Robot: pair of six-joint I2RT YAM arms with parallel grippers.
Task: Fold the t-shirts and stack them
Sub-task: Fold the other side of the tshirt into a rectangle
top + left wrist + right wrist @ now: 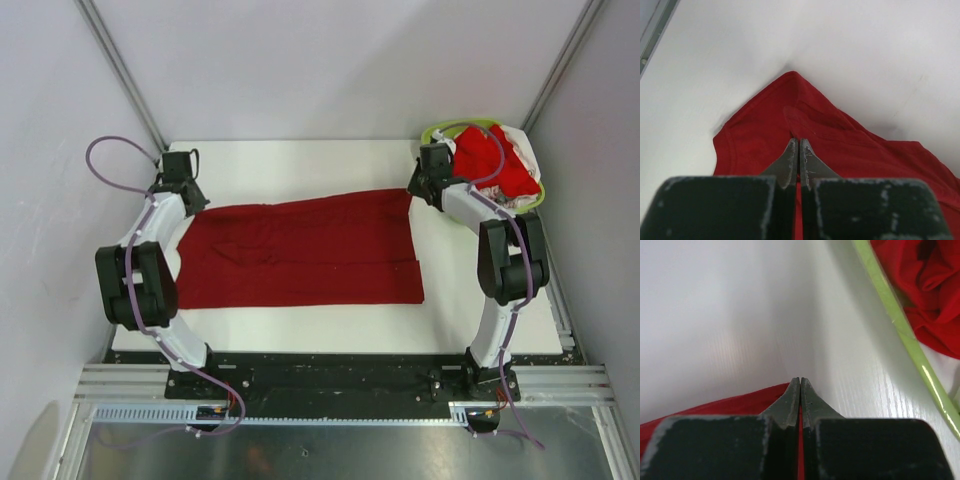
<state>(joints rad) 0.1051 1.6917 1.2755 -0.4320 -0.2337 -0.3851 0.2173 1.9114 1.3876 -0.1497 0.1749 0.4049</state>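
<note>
From above, your crimson t-shirt (300,255) lies spread flat mid-table (300,165). The left gripper (190,198) is at its upper-left corner and the right gripper (420,190) at its upper-right. Brighter red shirts (490,160) fill the green basket (445,127) at upper right.

Left wrist: your fingers (790,157) are clenched on a crimson fold.

Right wrist: your jaws are pinched tight on the shirt's edge, low in the frame.
</note>
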